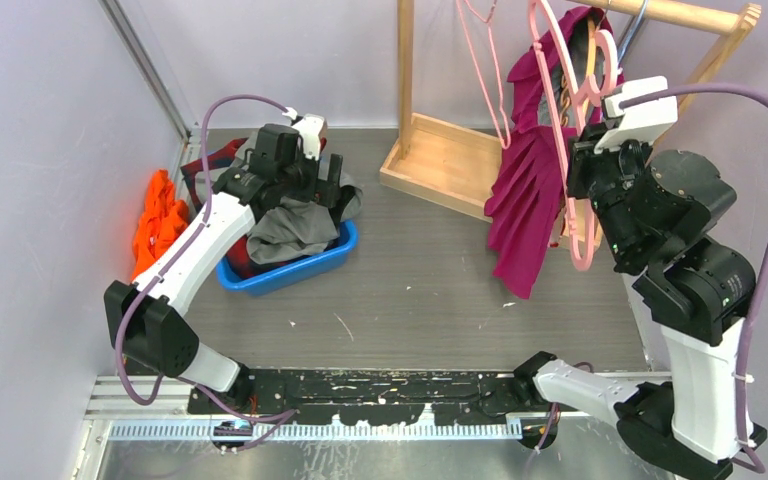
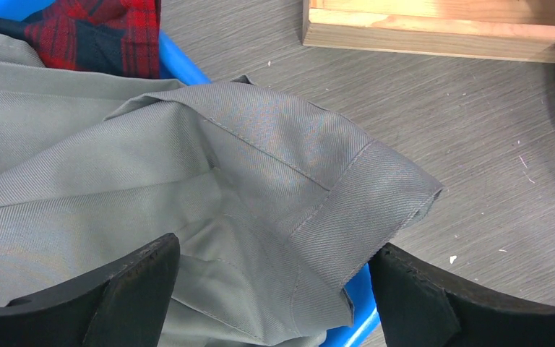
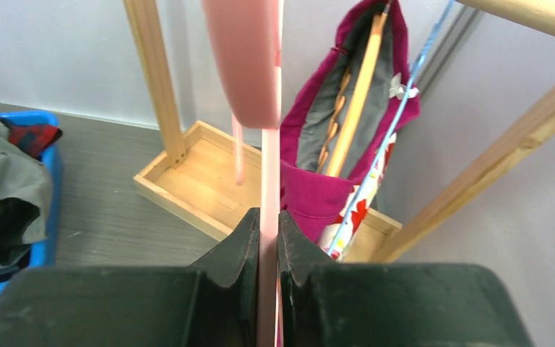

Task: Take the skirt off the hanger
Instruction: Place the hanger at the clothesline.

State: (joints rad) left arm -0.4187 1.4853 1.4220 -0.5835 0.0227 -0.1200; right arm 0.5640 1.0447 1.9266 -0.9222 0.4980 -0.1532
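Top external: left hand (image 1: 335,182), right hand (image 1: 577,172), one bin (image 1: 290,276).

Grey skirt (image 1: 290,235): twill fabric with a stitched hem band, off the hanger. It lies crumpled in a heap in the blue bin (image 1: 330,262), left of the wooden rack (image 1: 440,160). One folded hem corner hangs over the bin rim on the side facing the rack. Pink hanger (image 3: 269,173): thin plastic, bare, roughly vertical below the rack's rail near its right end. The right tool (image 3: 269,217) is clamped on its lower part.
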